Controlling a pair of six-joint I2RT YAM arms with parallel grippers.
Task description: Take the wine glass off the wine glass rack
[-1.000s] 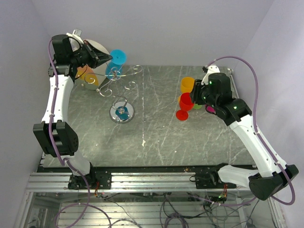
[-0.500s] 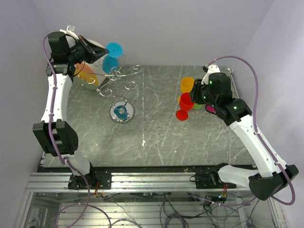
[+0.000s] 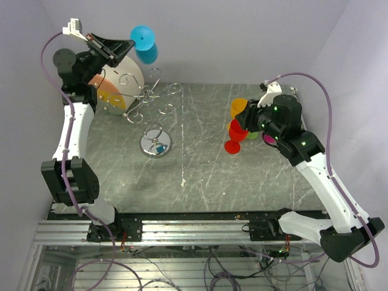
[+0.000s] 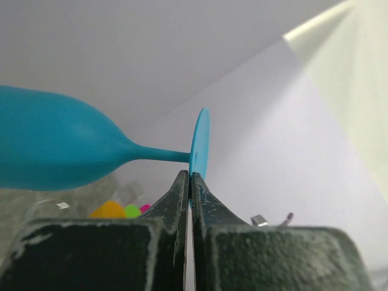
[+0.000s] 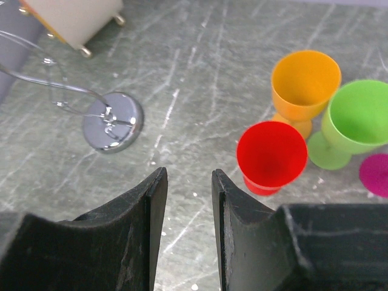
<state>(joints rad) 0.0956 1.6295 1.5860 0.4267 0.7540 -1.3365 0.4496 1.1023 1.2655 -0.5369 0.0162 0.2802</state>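
Observation:
My left gripper is raised high at the back left and is shut on the round foot of a blue wine glass. In the left wrist view the glass lies sideways, its foot pinched between my fingertips. The glass is clear of the wine glass rack, a silver wire stand with a chrome base and curled arms, which also shows in the right wrist view. My right gripper is open and empty above the table, near a red glass.
An orange glass, a green glass and a magenta disc stand at the right, next to the red one. A beige drum with an orange face stands at the back left, behind the rack.
My left gripper has lifted the blue glass up and off the rack's wire arms, toward the back wall. The right arm has barely moved.

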